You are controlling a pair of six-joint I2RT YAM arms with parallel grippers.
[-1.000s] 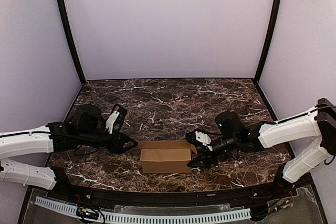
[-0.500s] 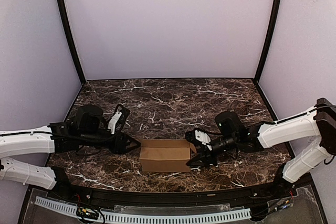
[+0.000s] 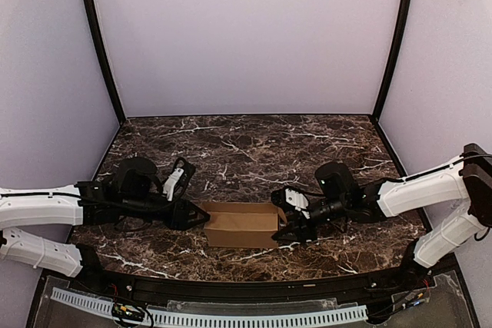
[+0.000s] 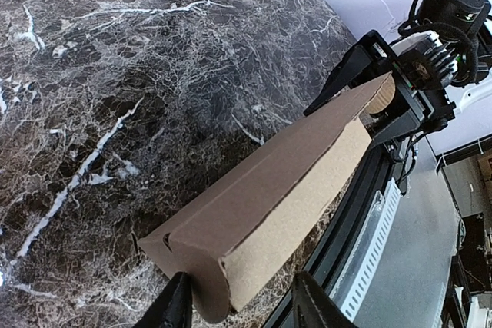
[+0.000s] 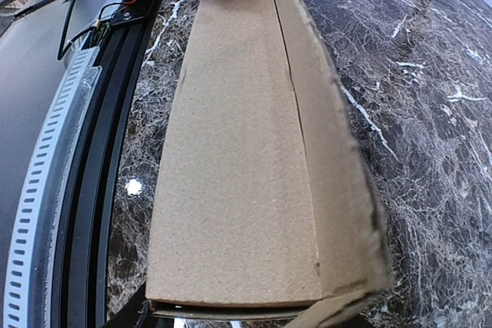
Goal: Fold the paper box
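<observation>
Straddling the left end of the paper box [image 3: 242,224], the left gripper [image 4: 238,305] has its two black fingers [image 4: 175,309] spread to either side of a rounded end flap. The left wrist view does not show whether they press on the cardboard. At the opposite end, the right gripper [image 3: 286,225] is closed onto the carton, with one finger above the end and one below it.

The box is a plain tan carton, long and narrow, lying between the two arms. It sits at the near middle of the table [image 3: 254,147], turned a little off square. In the right wrist view a long side flap stands wide open along the long seam.

The tabletop is dark brown marble veined with white, and it is glossy enough to catch a spot of light. Along its near edge run a black rail [image 3: 231,288] and a white perforated strip [image 3: 231,317].

Pale lilac walls [image 3: 246,36] close the space at the far side and on both flanks. Two slim black posts [image 3: 100,44] rise at the far corners.
</observation>
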